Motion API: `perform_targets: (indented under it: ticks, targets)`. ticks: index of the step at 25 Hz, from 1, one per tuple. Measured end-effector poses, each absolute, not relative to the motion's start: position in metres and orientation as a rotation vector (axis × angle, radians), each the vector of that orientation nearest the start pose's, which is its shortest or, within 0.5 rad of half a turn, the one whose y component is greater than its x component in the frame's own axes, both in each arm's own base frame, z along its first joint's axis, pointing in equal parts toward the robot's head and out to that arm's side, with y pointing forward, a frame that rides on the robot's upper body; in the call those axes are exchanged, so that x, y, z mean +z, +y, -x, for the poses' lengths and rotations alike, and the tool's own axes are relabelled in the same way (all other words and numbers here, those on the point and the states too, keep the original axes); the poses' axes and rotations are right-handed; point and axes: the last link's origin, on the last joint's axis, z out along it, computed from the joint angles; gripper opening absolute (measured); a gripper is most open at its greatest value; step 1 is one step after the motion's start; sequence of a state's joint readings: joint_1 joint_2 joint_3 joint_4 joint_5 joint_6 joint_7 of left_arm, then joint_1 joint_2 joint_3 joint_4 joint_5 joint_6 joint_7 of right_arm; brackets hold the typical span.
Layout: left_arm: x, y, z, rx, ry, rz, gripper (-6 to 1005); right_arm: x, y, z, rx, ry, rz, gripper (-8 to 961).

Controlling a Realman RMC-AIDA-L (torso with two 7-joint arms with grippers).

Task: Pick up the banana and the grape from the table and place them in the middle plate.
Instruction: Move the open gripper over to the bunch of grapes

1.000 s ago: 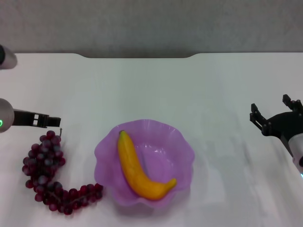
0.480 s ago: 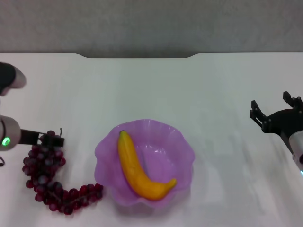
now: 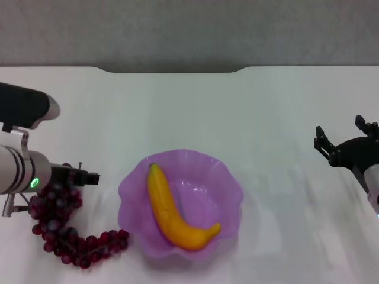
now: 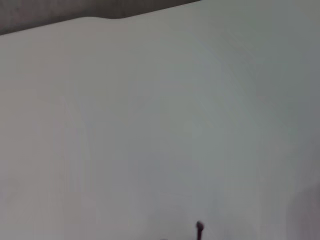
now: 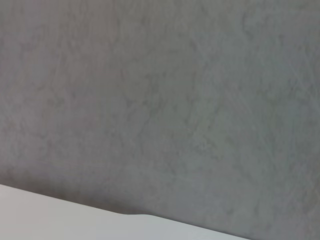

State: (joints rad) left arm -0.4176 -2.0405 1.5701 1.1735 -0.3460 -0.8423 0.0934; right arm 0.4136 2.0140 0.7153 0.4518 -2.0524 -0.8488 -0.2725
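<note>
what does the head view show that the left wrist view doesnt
Only the head view shows the banana lying in the middle plate, the grape bunch on the table beside it, the left end effector over the bunch's top, and the right end effector open at the far right. Only the left wrist view gives a close look at the grape's stem tip. Both show the white table and its notched far edge.

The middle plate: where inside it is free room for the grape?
Inside the middle plate, the floor right of the banana is bare. Its left side is crowded: the banana lies there, with the grape and left gripper just outside.
</note>
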Motion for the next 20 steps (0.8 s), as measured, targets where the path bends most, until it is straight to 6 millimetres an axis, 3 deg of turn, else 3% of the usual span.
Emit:
perform_targets:
  ticks: [20]
  targets:
    - [-0.013, 0.392, 0.288, 0.112, -1.067, 1.918, 888, -0.043, 0.344, -0.318, 0.406, 0.507, 1.724, 881]
